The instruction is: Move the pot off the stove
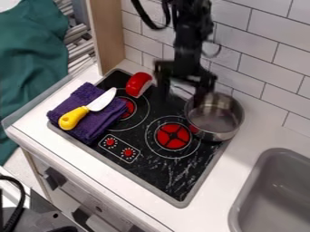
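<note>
white marks (133, 149) around red knobs (110, 142) on the stove (151, 174)

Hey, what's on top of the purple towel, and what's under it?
A yellow-handled knife lies on the purple towel. The towel covers part of the black stove and a red burner; whether anything else is underneath can't be seen.

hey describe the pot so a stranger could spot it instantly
Find the black stovetop in the white counter. By its right edge, near the tiled wall, stands a round metal pot. It's shiny and open-topped, unlike the purple cloth and red object farther left.
</note>
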Robot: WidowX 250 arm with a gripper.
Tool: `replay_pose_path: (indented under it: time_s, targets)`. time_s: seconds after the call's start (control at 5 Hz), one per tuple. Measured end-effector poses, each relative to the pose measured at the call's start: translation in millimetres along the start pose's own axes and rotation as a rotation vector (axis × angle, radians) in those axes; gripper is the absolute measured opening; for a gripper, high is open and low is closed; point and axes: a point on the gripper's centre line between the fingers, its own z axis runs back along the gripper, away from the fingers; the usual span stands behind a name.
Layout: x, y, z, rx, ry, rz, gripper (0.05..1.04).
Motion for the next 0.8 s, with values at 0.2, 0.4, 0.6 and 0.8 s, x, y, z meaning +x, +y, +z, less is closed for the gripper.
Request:
replay_pose_path:
  time_s: [0.2,0.4,0.6,0.8]
  targets:
    - [-0.3,9.0,25.9,0.044,-0.011,-0.103,1.012]
    - [-5.9,25.7,37.7,0.054,0.013,-0.17,1.011]
    - [-9.1,41.8,35.9,0.038,0.028,-0.177,1.011]
    - [-13.1,45.3,33.8,0.033,0.043,-0.18,1.011]
